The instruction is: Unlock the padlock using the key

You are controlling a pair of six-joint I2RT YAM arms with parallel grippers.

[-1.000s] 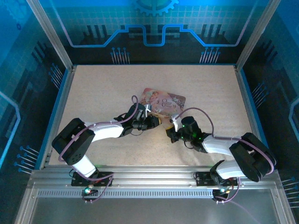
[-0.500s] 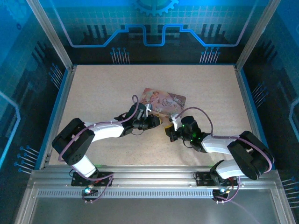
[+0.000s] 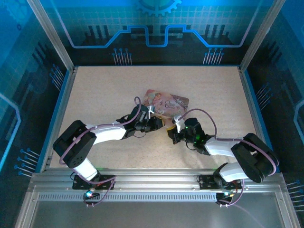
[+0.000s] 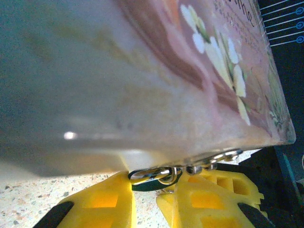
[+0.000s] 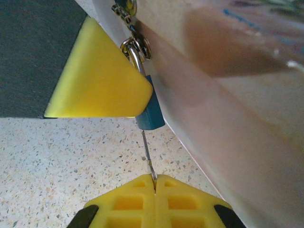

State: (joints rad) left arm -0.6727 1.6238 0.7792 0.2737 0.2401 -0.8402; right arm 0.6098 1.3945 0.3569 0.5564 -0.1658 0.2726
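Here, the pink tin (image 3: 166, 102) bearing the padlock (image 5: 151, 116) shows unreadable script (image 4: 233, 14).

Pink illustrated rectangular tin box (image 3: 167, 102) lies mid-frame, slightly skewed, on the beige speckled tabletop (image 3: 104, 90). In the left wrist view there are white flowers on its lid and small silver hasp rings (image 4: 213, 161) at its lower edge.
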